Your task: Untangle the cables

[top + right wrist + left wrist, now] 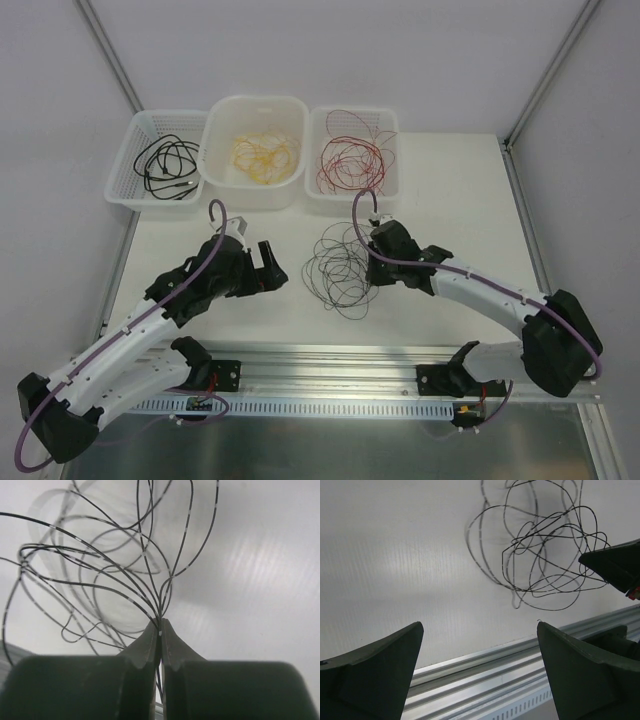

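Loose tangle of black cables (342, 268) on the white desk (450, 200) between the arms, right end effector (160, 626) pinched on several strands, left end effector (479, 630) spread wide nearby, holding nothing

White tabletop (455, 200), plain pale walls (350, 50), aluminium corner posts (109, 52), metal rail (330, 358) along near edge
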You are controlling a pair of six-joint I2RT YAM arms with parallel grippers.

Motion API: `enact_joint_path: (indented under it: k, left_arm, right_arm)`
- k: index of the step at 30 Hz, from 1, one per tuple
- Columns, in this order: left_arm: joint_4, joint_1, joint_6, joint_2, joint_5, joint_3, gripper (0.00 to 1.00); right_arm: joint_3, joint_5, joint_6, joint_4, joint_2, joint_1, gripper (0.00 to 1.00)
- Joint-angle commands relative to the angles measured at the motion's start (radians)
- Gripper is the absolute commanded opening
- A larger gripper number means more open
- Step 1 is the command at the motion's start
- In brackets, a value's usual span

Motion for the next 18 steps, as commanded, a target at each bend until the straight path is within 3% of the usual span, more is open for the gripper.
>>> enact_joint_path:
  k: [1, 11, 18]
  left_arm:
    - [0.006, -0.005, -0.066, -0.039, 0.052, 0.080, 0.99]
    - [0.086, -0.005, -0.111, 0.024, 0.147, 0.175, 0.99]
    - [0.173, -0.007, -0.125, 0.065, 0.178, 0.135, 0.99]
  right_arm:
    - [0.066, -0.026, 0.050, 0.115, -0.084, 0.041, 0.01]
    - [0.112, -0.072, 0.087, 0.333, -0.132, 0.165, 0.01]
    - [0.152, -0.127, 0.091, 0.385, -0.107, 0.204, 0.01]
